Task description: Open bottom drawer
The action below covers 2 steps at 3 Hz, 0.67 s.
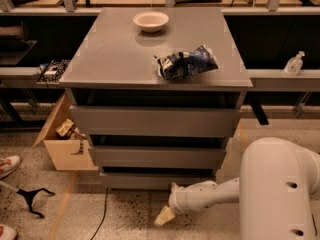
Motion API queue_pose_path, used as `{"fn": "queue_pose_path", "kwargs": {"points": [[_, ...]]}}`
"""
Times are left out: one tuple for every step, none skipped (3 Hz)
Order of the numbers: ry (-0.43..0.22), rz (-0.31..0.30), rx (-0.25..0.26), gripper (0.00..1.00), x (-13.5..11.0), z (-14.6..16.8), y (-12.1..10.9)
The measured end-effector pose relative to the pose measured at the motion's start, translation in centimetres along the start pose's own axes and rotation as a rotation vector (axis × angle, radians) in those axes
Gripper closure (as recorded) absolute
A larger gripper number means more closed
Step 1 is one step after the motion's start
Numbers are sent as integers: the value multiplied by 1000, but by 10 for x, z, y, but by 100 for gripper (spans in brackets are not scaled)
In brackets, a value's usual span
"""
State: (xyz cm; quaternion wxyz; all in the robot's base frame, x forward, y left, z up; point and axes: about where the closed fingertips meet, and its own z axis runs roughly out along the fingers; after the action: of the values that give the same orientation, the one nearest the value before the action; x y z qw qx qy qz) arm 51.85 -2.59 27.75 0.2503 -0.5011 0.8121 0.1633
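The bottom drawer (pixel 150 180) is the lowest and shortest of three grey flat fronts in the cabinet, and it sits closed, with a dark gap under the middle drawer (pixel 155 155). My gripper (pixel 165 215) is at the end of the white arm, low over the floor just in front of and below the bottom drawer's right half. It points down to the left and touches nothing.
On the cabinet top (pixel 110 54) lie a white bowl (pixel 151 20) and a dark blue chip bag (pixel 187 62). An open cardboard box (pixel 64 139) stands left of the cabinet. A black cable (pixel 102 211), a black stand (pixel 31 198) and someone's shoe (pixel 9 165) are on the floor at left.
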Motion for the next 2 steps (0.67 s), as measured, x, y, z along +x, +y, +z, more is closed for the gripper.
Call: {"fn": "queue_pose_path", "kwargs": {"points": [[0, 0, 0, 0, 0, 0, 0], [-30, -79, 18, 0, -6, 8, -7]]}}
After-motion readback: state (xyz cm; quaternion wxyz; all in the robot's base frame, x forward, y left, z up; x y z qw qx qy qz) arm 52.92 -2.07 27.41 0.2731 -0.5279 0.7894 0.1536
